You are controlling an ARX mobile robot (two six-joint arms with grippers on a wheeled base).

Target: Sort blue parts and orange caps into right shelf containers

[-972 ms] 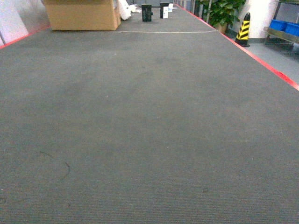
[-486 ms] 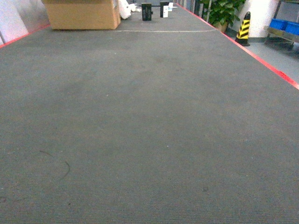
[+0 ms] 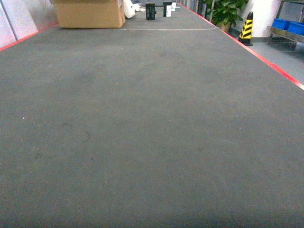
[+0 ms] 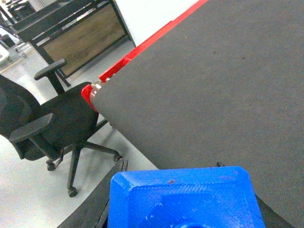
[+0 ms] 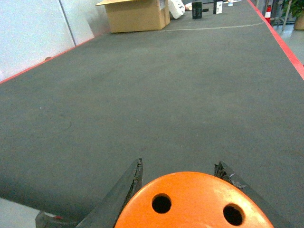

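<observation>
In the left wrist view my left gripper (image 4: 171, 166) is shut on a blue part (image 4: 185, 197), a blocky bright-blue piece that fills the gap between the dark fingers. On the right wrist view an orange cap (image 5: 194, 199) shows its flat top with round holes, and my right gripper (image 5: 179, 164) is shut on it. The right shelf containers (image 3: 289, 26), blue crates, stand on a shelf at the far right of the head view. Neither gripper shows in the head view.
Grey carpet (image 3: 152, 123) with a red border line (image 3: 266, 59) stretches ahead. A cardboard box (image 3: 90, 13) stands far left, a yellow-black cone (image 3: 246, 29) and a plant (image 3: 227, 12) far right. A black office chair (image 4: 52, 118) stands beside the carpet's corner.
The head view has shifted: the marks on the carpet have slid up and to the right, and the box has moved slightly right. A dark shadow now lies along the bottom edge.
</observation>
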